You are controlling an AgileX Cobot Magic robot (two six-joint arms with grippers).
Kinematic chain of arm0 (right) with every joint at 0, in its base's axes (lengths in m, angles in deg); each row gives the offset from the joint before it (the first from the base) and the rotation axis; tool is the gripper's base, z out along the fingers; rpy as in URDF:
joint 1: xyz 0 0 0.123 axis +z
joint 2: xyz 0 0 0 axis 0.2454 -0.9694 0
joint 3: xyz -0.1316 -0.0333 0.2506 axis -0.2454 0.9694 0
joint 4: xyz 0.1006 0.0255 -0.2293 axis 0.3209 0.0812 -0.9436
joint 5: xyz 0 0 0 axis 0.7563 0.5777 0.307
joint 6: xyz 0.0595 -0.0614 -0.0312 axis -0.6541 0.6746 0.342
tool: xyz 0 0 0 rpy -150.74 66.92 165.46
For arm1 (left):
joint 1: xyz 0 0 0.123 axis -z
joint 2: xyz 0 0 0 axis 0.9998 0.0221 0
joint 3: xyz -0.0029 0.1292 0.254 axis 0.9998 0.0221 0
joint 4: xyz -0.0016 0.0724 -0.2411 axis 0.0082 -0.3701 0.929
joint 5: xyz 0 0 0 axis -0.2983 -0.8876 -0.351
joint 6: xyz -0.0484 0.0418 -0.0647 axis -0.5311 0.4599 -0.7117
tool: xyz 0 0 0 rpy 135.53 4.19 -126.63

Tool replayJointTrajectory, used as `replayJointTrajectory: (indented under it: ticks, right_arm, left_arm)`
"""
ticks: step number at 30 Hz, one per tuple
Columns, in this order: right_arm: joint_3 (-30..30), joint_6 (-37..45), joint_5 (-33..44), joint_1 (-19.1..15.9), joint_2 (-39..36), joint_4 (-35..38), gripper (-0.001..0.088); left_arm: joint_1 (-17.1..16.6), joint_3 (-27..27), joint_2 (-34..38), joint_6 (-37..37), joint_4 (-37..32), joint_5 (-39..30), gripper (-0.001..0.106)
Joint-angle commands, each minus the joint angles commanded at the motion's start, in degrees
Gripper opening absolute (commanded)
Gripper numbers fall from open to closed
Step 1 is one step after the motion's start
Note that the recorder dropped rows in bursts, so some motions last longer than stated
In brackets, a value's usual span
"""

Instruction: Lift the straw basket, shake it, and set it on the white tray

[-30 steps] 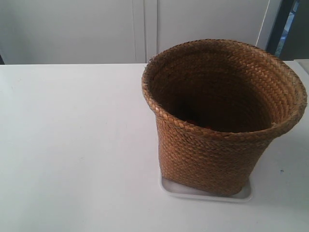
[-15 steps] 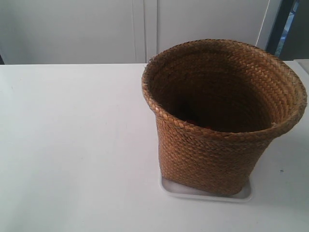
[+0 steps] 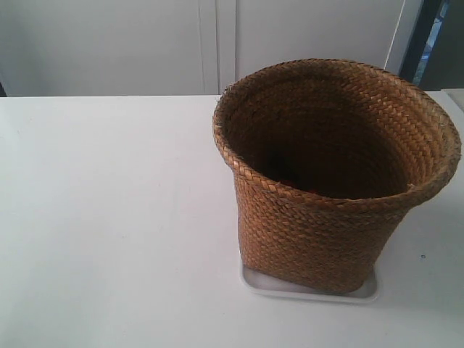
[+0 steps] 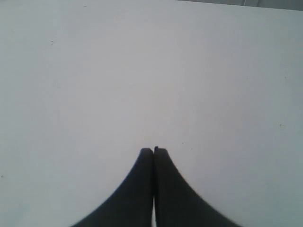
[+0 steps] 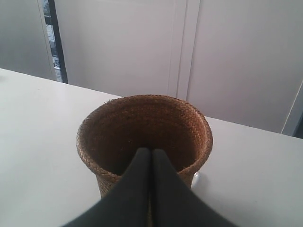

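Observation:
The brown straw basket (image 3: 319,232) stands upright on the white tray (image 3: 366,290), whose rim shows under its base at the exterior view's right. Something small and reddish lies in its dark inside. In the right wrist view the basket (image 5: 94,142) fills the middle, and a bit of the tray (image 5: 196,179) shows beside it. My right gripper (image 5: 151,150) is shut and empty, its tips in front of the basket's mouth, apart from the rim. My left gripper (image 4: 154,150) is shut over bare white table, holding nothing. No arm shows in the exterior view.
The white table (image 3: 109,217) stretches wide to the exterior view's left of the basket. White cabinet doors (image 3: 217,43) stand behind the table's far edge. A dark gap (image 3: 435,36) shows at the back right.

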Motion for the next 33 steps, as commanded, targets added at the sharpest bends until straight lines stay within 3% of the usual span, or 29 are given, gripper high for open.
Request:
replayJointTrajectory:
  ticks: [33]
  right_arm:
    - [0.0, 0.0, 0.0, 0.0, 0.0, 0.0, 0.0000]
  left_arm:
    - [0.0, 0.0, 0.0, -0.5, 1.3, 0.0, 0.000]
